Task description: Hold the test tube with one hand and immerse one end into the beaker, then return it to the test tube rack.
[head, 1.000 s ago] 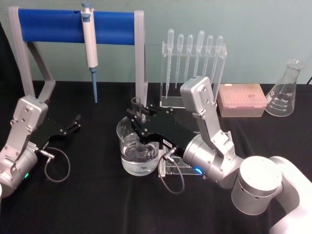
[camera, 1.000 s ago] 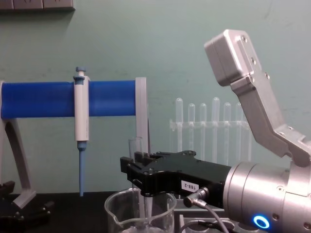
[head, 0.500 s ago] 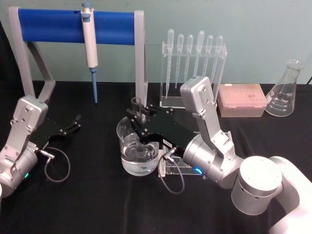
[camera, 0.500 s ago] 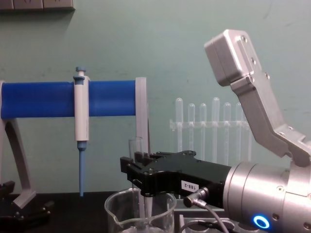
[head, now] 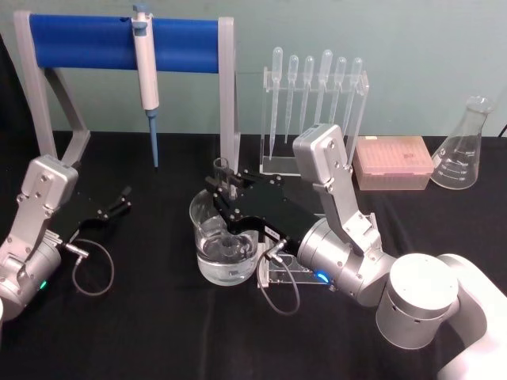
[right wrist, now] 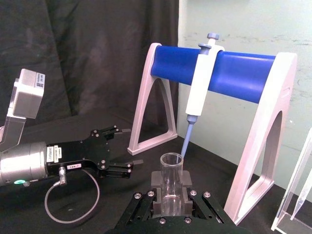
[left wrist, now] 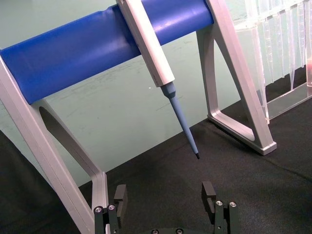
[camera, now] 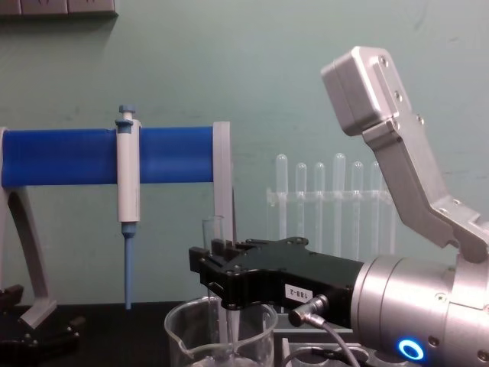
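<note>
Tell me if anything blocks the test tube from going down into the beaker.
Nothing visible does. The right claw holds the test tube upright directly above the beaker, its lower end already past the rim. The left claw rests apart, open.

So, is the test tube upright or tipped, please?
Upright: the test tube stands vertical in the right gripper, lower end down inside the beaker.

Right gripper [head: 226, 190] clamped, extended forward — left gripper [head: 120, 201] parked, fingers [left wrist: 208, 192] apart
</note>
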